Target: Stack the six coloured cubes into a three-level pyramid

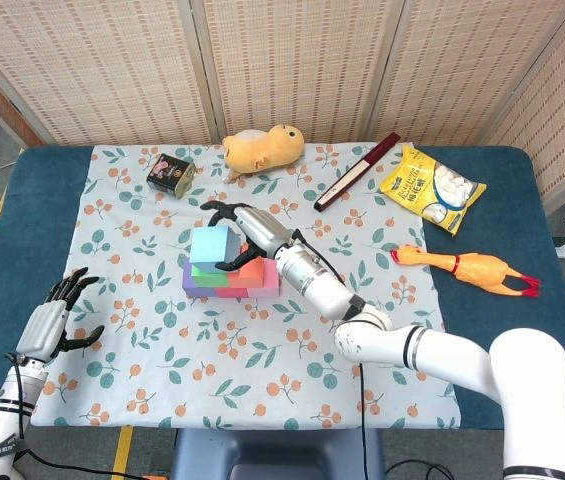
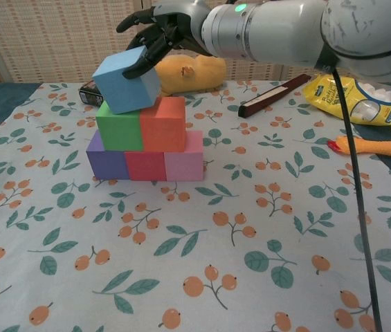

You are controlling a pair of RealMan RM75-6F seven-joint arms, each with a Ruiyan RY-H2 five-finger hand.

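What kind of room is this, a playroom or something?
More likely a robot test or demonstration space than a playroom: a table with a leaf-print cloth, woven folding screens as a backdrop, and props laid out such as a rubber chicken and a snack bag.

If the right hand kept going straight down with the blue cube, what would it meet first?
Most likely the green cube: the blue cube in the right hand sits tilted just above it, left of the orange cube.
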